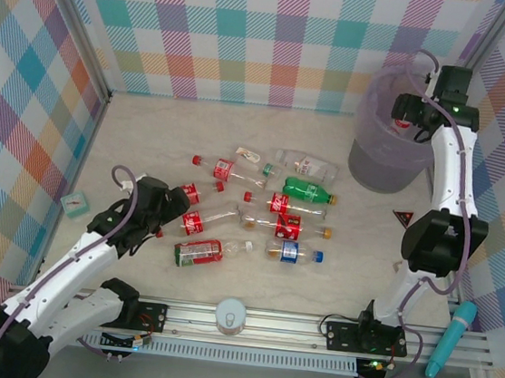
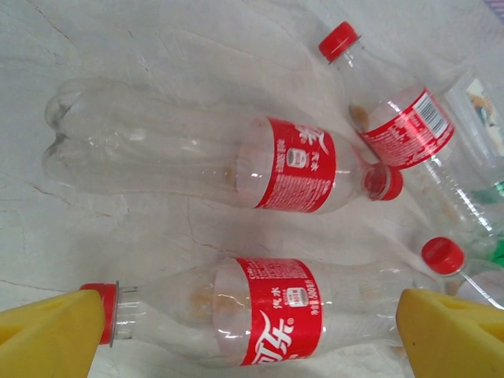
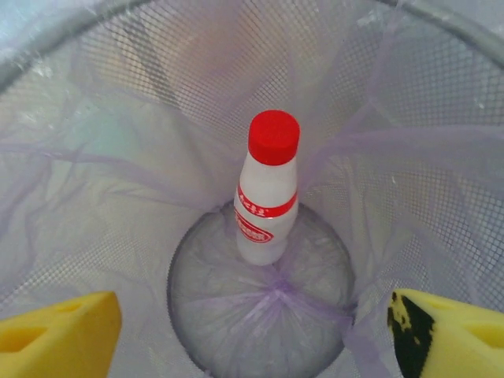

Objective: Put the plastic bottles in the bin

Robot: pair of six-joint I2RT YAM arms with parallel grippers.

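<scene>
A red-capped bottle (image 3: 266, 201) sits upright in the bin (image 3: 118, 157), straight beneath my right jaws, which are spread wide and hold nothing. The other bottles (image 1: 289, 204) lie scattered on the middle of the bench (image 1: 149, 132), one of them close to the bin in the far right corner. My left jaws, also spread and empty, hang over the nearest one, a red-labelled bottle (image 2: 268, 319) lying flat. Its long axis runs from one pad (image 2: 47, 335) to the other, cap next to that pad. I judge a wrist turn is needed so I close across its body, not along it. A second bottle (image 2: 291, 165) lies roughly parallel just beside it, with bare bench beyond.
</scene>
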